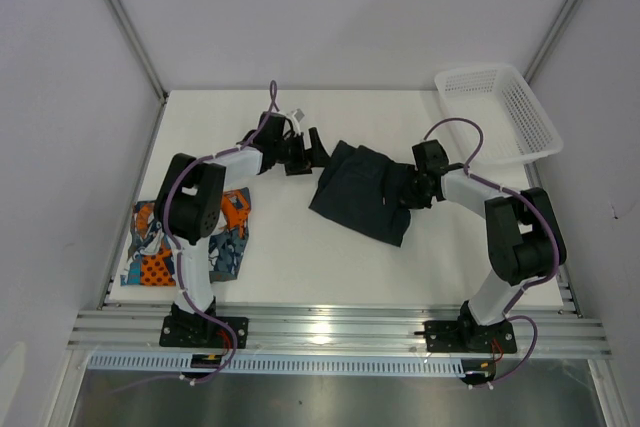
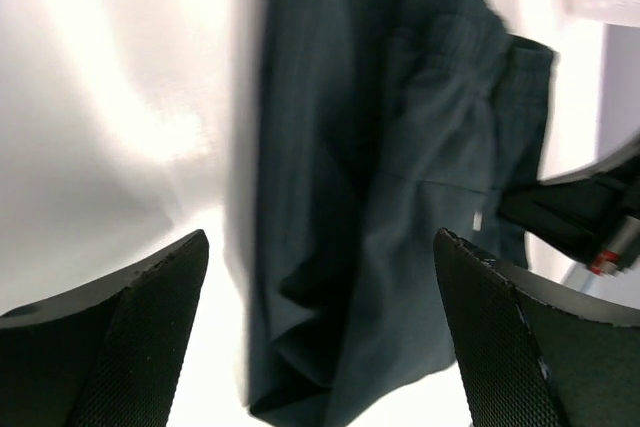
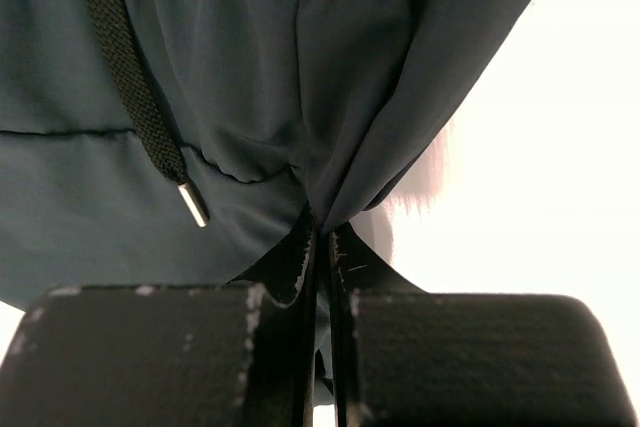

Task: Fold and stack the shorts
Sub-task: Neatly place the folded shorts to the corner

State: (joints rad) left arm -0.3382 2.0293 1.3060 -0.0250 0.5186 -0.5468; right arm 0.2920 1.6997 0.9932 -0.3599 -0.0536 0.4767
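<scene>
From overhead: shows the dark shorts (image 1: 355,187) lying rumpled near the middle of the desk (image 1: 300,267), not yet flat, and the printed shorts (image 1: 150,252) at the left edge, looking folded, partly under the left arm and well apart from them. Puts the left pincer (image 1: 318,147) just beside the far-left corner of the dark shorts, apparently off the cloth, and the right pincer (image 1: 402,193) down on their right side. Leaves the white basket (image 1: 478,74) at the far right corner, out of play. From the left wrist: finds the left pincer (image 2: 320,347) spread wide with nothing between its fingers (image 2: 130,347), only the dark shorts (image 2: 400,147) lying ahead, blurred; catches the right pincer (image 2: 575,212) at the right edge against the cloth. From the right wrist: shows the right pincer (image 3: 320,247) clamped tight on a fold of the dark shorts (image 3: 250,77) near the waistband, the drawstring (image 3: 125,67) hanging loose to the left. Reads as folding of the second pair, part-way, with only one side held. Calls next for a hold by the left pincer on the free corner, then a pull against the right to flatten the cloth before folding over and stacking on the printed shorts.
</scene>
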